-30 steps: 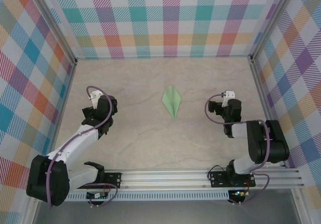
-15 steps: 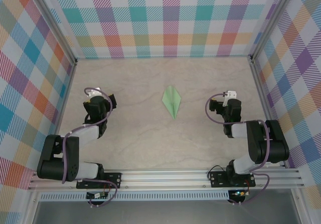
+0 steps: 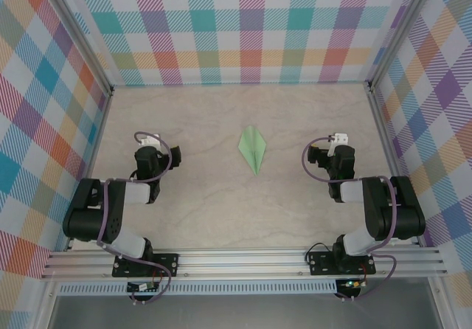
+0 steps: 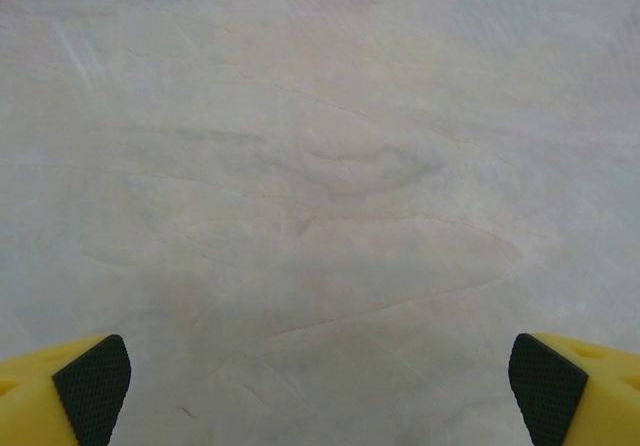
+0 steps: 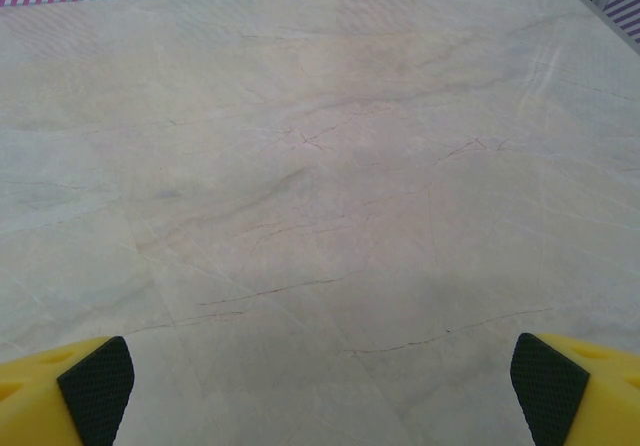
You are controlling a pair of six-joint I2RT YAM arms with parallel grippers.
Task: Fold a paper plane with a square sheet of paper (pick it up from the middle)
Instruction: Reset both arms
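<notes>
Evidently the paper plane [image 3: 253, 149] lies finished on the table [image 3: 206, 203], so the left gripper [image 4: 320, 386] and right gripper [image 5: 322, 386] rest well clear, jaws wide, empty.

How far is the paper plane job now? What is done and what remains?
Done: the plane lies folded on the table, a pointed dart with a centre crease. In hand: nothing; the left gripper and right gripper sit apart from it, fingers open and empty. Left: apparently nothing.
</notes>
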